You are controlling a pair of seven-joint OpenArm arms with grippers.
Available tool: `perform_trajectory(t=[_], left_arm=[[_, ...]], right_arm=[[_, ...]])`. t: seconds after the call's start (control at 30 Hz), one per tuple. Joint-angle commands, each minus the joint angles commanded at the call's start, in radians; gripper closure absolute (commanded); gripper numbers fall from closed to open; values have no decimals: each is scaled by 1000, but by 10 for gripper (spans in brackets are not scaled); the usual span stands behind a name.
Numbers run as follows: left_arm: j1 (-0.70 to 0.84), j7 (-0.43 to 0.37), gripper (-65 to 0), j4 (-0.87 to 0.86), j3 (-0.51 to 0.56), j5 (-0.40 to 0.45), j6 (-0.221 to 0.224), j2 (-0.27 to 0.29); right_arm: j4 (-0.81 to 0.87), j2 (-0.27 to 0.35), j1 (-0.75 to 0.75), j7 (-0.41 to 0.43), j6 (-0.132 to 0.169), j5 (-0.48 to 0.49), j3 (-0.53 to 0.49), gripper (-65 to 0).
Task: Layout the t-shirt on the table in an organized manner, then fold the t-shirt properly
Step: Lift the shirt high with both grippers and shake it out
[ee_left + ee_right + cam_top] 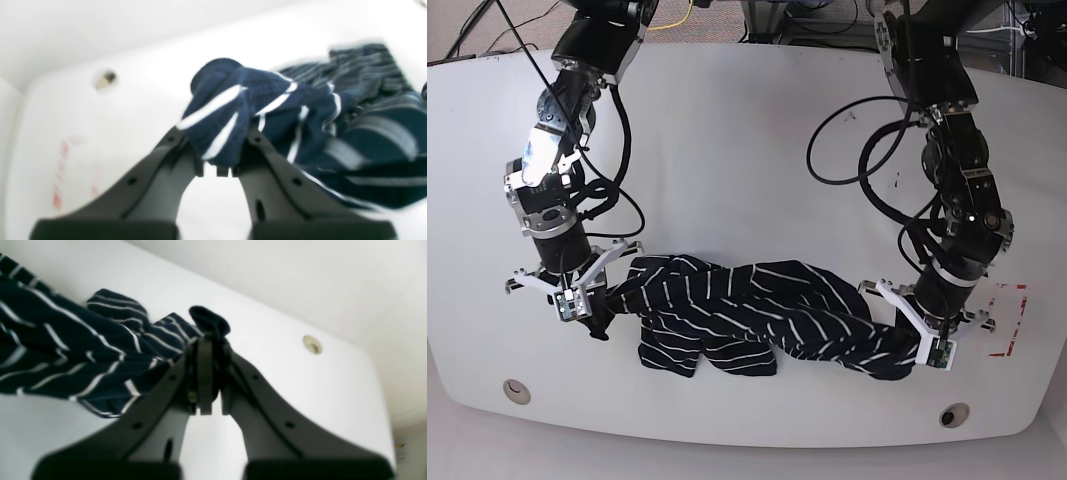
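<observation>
Clearly you are dealing with a soft, light, limp thing: the t-shirt [757, 310] lies as a rumpled rope across the table [727, 130], bunched and twisted, so it will sag and drag wherever you do not hold it, and it will not break. Going left to right in the base view, the right gripper [590, 308] sits at the shirt's left end, its fingers pressed together on a small dark fold of cloth, as the right wrist view [208, 350] shows plainly. Below and left of that end, a round hole [515, 390] marks how close the near table edge runs. The shirt's middle rests on the table in folds, a doubled flap hanging toward the near edge. At the shirt's right end the left gripper [924, 335] has its fingers clamped on a thick wad of striped fabric [220, 133]. Beyond that end sit the red outline mark [1009, 320] and a second hole [954, 414]. I judge a hem or shoulder seam a better hold than a wad. Your open room lies on the far side of the shirt, broad and bare; the near side is tight.
</observation>
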Motion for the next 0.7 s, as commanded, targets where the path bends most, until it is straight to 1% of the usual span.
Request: perform_trajectory(t=[0.2, 0.3, 0.37, 0.5, 0.6, 0.7], left_arm=[[-144, 52, 0, -2, 5, 0, 0, 2], [-226, 74, 0, -2, 8, 0, 0, 6], [-267, 78, 0, -8, 23, 0, 0, 6], [-327, 81, 0, -5, 34, 0, 0, 9], [-374, 81, 0, 0, 51, 0, 0, 31], [-440, 81, 0, 18, 52, 21, 0, 32]], right_arm=[[-14, 35, 124, -3, 0, -8, -2, -6], [-40, 71, 212, -32, 2, -6, -3, -6], [-54, 94, 273, -55, 2, -2, -3, -6], [-87, 121, 368, -71, 2, 0, -3, -6], [-109, 141, 442, -87, 3, 0, -5, -6], [-123, 160, 514, -106, 3, 2, -6, -8]])
